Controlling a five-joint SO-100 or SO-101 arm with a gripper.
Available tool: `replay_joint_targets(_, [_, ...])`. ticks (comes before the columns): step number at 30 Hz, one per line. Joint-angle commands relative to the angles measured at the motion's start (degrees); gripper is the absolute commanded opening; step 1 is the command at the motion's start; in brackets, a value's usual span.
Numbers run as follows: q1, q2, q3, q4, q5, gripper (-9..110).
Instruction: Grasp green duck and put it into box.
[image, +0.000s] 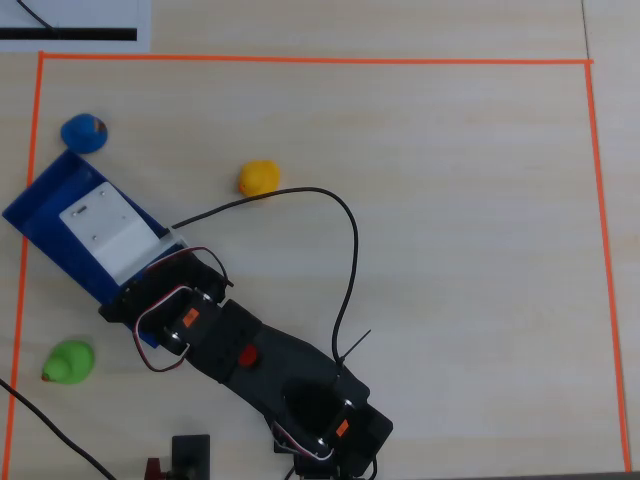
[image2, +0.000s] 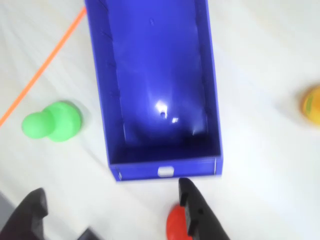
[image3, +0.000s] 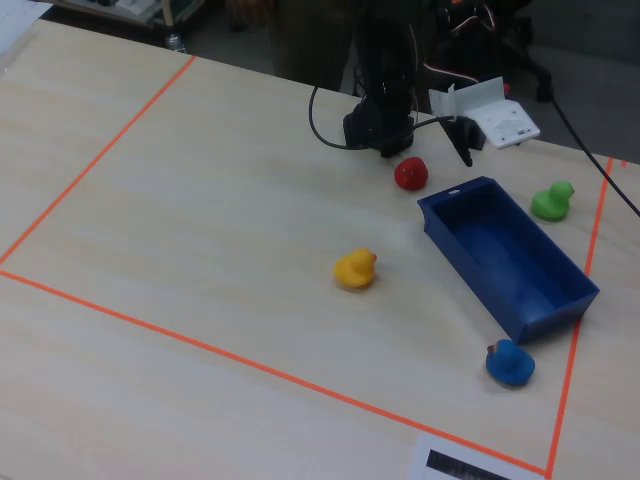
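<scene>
Hand: in the wrist view the hand (image2: 112, 207) enters from the bottom edge with its two dark fingers spread wide and nothing between them; one finger (image2: 200, 212) is at lower centre, the other at the lower left corner.
Hand position: it hovers above the desk (image3: 200, 200) just short of the near end wall of the box (image2: 165, 167); in the fixed view its dark fingers (image3: 462, 140) hang beside a white wrist block, over the box's end nearest the arm.
Box: blue, long and shallow, open on top and holding nothing; a small hole shows in its end wall near the hand in the wrist view. In the overhead view the arm and white block cover part of the box (image: 45, 205).
Green duck: the green duck (image2: 52, 122) sits on the desk outside the box, to its left in the wrist view, between the box wall and the orange tape line (image2: 45, 65); clear of the hand. In the fixed view the green duck (image3: 552, 200) is to the right of the box; in the overhead view the green duck (image: 68, 362) lies below it.
Red object: a small round red object (image3: 410, 173) rests on the desk near the box's corner, beside the hand.
Yellow duck: the yellow duck (image3: 355, 269) stands well apart from the box, toward the middle of the desk.
Blue duck: the blue duck (image3: 510, 362) sits just beyond the box's far end.
</scene>
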Motion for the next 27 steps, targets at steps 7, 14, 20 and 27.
replay_joint_targets(7, [-9.8,-4.8,-0.1,-4.9,-1.2,37])
replay_joint_targets(14, [-20.0,-14.2,-3.9,-7.6,2.1,37])
replay_joint_targets(20, [-25.7,-22.1,-13.4,-7.6,4.8,37])
replay_joint_targets(27, [-27.9,-29.8,-21.4,-9.0,8.3,37])
